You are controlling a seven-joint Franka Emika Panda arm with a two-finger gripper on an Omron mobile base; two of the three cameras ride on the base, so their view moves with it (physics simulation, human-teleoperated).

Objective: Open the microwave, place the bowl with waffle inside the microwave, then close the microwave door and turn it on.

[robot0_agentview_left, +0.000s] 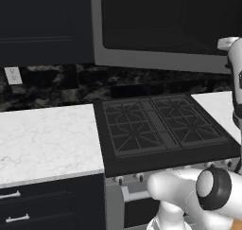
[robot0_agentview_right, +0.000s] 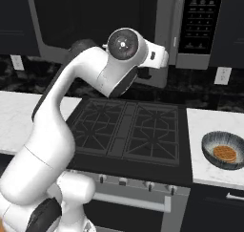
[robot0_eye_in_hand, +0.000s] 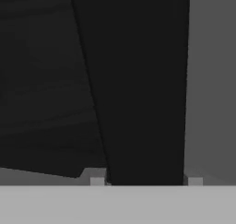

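Setting: a kitchen with a stove (robot0_agentview_right: 128, 131) between two white benches (robot0_agentview_right: 209, 126); the microwave (robot0_agentview_right: 157, 30) hangs above the stove.
Arm: it reaches up to the microwave door (robot0_agentview_right: 95, 21), the hand at the door's right edge.
Handle (robot0_eye_in_hand: 143, 89): a black bar standing upright, filling the space straight ahead of the hand.
Fingers (robot0_eye_in_hand: 97, 181): one tip sits on each side of the handle, partly closed around it; whether they press on it I cannot tell.
Door: slightly open.
Bowl (robot0_agentview_right: 224, 151): on the right bench, well below and right of the hand, with the waffle (robot0_agentview_right: 224, 153) lying inside it.
Next move: likely a pull on the handle away from the microwave.
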